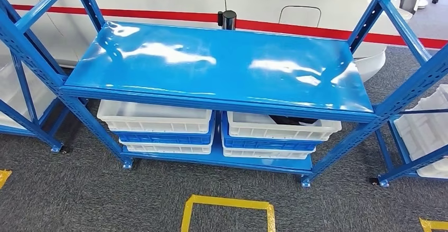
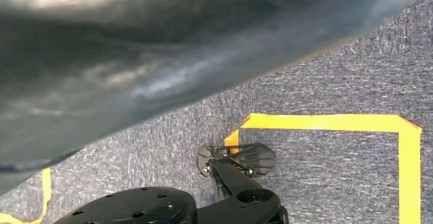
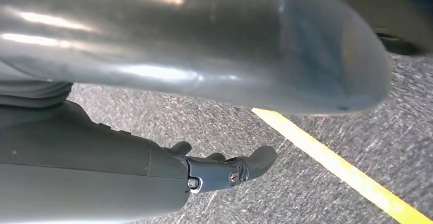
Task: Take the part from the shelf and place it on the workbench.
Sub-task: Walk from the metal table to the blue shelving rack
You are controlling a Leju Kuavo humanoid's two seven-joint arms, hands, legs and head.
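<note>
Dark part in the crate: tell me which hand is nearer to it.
Right, probably. The part lies in the crate right of centre; the right hand hangs over the carpet on that side, the left hand farther across.

- We identify the setting as an industrial storage or workshop area.
- We see blue steel racking (image 1: 222, 65) with perforated uprights and castor feet, flanked by similar racks on both sides.
- We see white and blue stackable plastic crates (image 1: 158, 123) on the lower level.
- We see grey carpet flooring (image 1: 95, 195) marked with yellow tape (image 1: 227, 203) outlining station positions.
- We see a white car and a red barrier belt behind.
</note>
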